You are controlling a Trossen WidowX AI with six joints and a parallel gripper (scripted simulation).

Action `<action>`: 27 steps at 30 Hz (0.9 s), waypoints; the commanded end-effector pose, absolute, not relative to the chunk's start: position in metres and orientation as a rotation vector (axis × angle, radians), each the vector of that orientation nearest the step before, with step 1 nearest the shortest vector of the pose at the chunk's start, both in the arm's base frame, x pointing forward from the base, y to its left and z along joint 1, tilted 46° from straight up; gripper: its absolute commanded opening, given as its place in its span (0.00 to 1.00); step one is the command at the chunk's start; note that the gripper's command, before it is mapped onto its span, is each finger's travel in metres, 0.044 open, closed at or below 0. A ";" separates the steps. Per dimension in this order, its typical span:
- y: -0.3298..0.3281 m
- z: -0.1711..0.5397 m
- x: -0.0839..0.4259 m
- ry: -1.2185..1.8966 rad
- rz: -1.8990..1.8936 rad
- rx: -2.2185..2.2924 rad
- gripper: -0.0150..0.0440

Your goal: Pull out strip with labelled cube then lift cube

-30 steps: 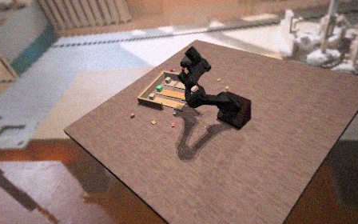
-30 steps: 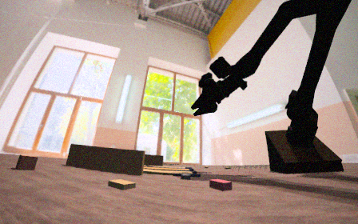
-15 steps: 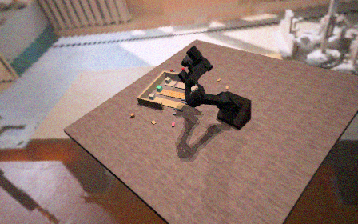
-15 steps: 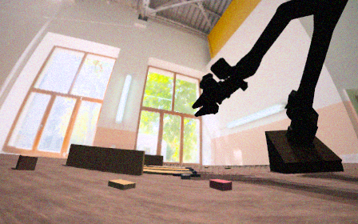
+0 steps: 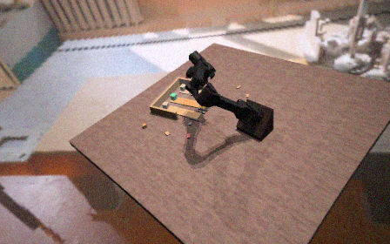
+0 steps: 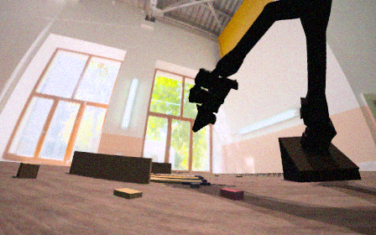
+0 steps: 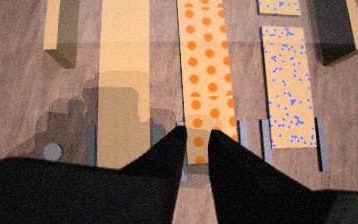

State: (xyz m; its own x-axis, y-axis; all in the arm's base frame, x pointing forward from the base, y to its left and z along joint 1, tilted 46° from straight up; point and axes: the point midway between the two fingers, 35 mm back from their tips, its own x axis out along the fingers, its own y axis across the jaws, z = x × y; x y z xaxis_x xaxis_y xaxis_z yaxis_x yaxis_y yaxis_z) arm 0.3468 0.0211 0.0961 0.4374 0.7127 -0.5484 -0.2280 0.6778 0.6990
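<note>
The gripper [image 5: 194, 57] [image 6: 196, 126] [image 7: 196, 136] is raised above the table [image 5: 258, 179] [image 6: 181, 210], and its fingers are drawn nearly together, with a narrow gap and no part held between them. In the wrist view, the fingertips are seen over the near end of the orange-dotted strip [image 5: 188, 102] [image 7: 209, 52]; contact is not shown.

To one side of it, the plain strip [image 5: 184, 112] [image 7: 125, 50] is laid, with no break visible in its shown length. On the other side, the blue-speckled strip [image 7: 289, 90] is divided by a gap from a further speckled piece [image 7: 280, 6].

A pale cube [image 5: 165, 105] is seated at the far end of the plain strip, inside the walled frame [image 5: 164, 113] [image 6: 110, 167]. A green cube [image 5: 173, 96] is seated at the far end of the dotted strip, and a second pale cube [image 5: 182, 87] is placed beyond it. The lettering on the pale cubes is too small to be read, so the labelled cube cannot be singled out by its mark. All three cubes lie outside the wrist view.
</note>
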 end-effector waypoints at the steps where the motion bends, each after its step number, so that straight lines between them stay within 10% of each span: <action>1: 0.090 0.086 0.344 1.331 0.875 0.371 0.25; 27: 0.111 0.085 0.340 1.398 0.929 0.324 0.25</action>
State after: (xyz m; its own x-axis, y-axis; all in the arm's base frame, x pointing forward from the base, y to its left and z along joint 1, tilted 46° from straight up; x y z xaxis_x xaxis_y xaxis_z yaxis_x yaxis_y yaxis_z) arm 0.3405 0.1076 0.0901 -0.0879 0.7203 -0.6881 -0.3621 0.6204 0.6957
